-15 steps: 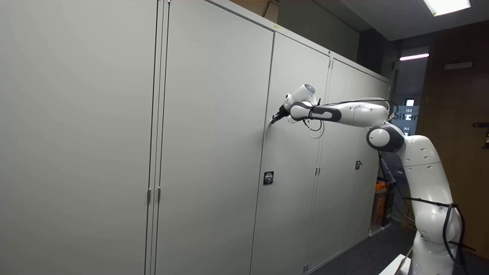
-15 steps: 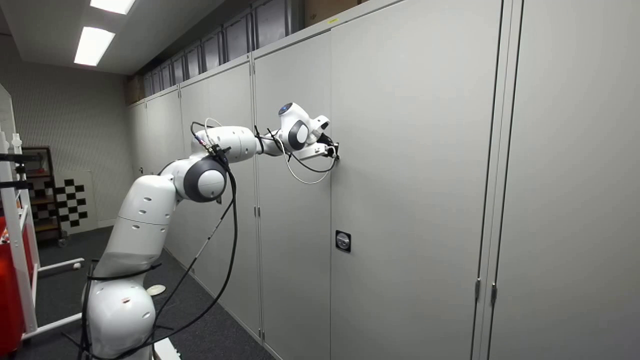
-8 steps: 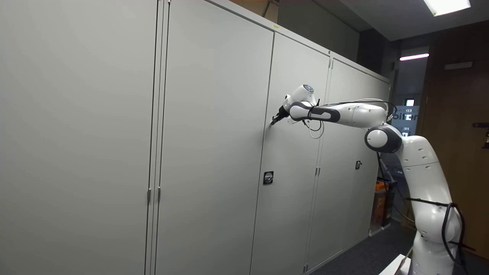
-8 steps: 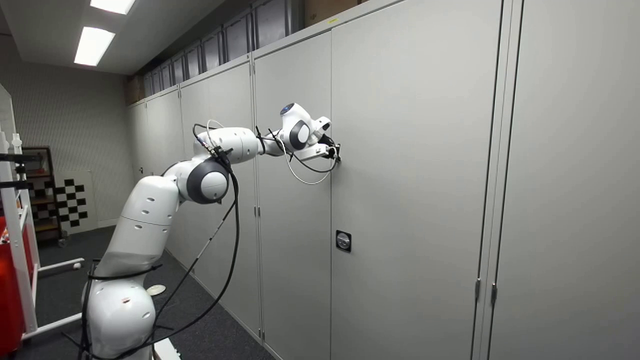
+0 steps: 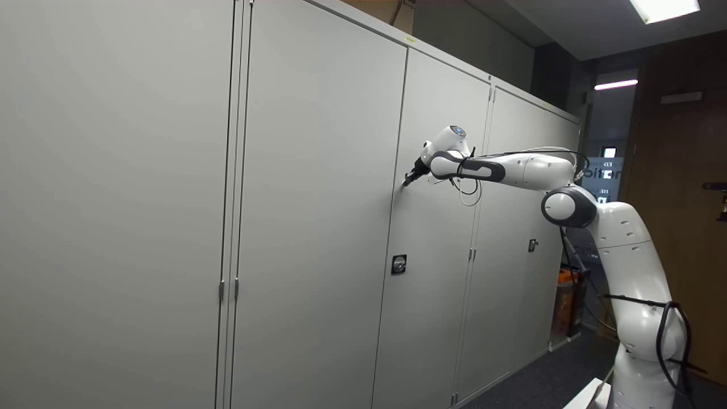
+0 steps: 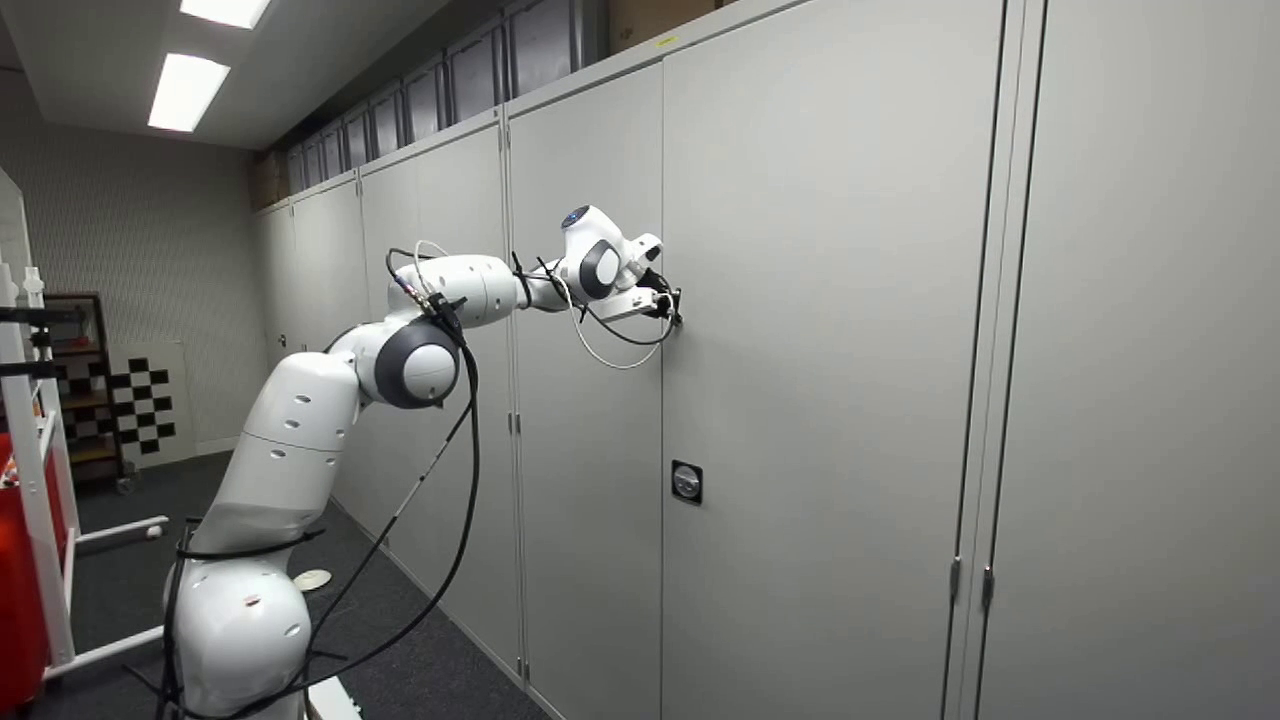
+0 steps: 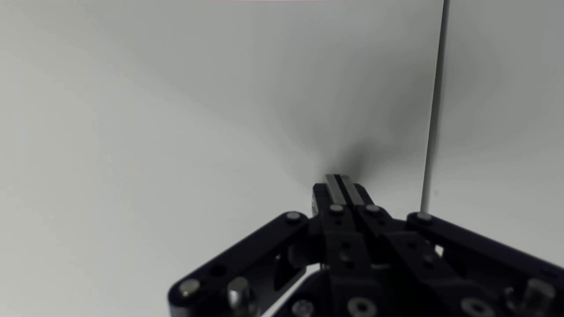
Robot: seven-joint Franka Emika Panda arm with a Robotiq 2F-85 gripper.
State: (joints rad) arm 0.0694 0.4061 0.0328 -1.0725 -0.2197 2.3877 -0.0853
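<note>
My black gripper (image 7: 338,177) is shut, its two fingers (image 7: 335,193) side by side with only a thin dark line between them and nothing held. It points at a pale grey cabinet door (image 7: 176,132), and a shadow gathers at the tips. They are at or very near the surface; contact cannot be told for sure. In the wrist view the dark door seam (image 7: 434,114) runs to the right of the fingertips. In both exterior views the gripper (image 5: 405,182) stands just right of that seam, well above a round handle (image 5: 399,264) on a black plate (image 6: 686,482).
More grey cabinet doors (image 5: 318,187) line the wall on either side, with hinges (image 5: 221,289) along their edges. Cables (image 6: 470,480) hang loosely from the arm. A white frame (image 6: 50,480) with something red (image 6: 20,590) stands behind the robot. Grey boxes (image 6: 475,75) sit atop the cabinets.
The arm's elbow has sunk a little and shifted slightly, mostly in the earlier half second. The gripper has hardly moved at the door and stays shut.
</note>
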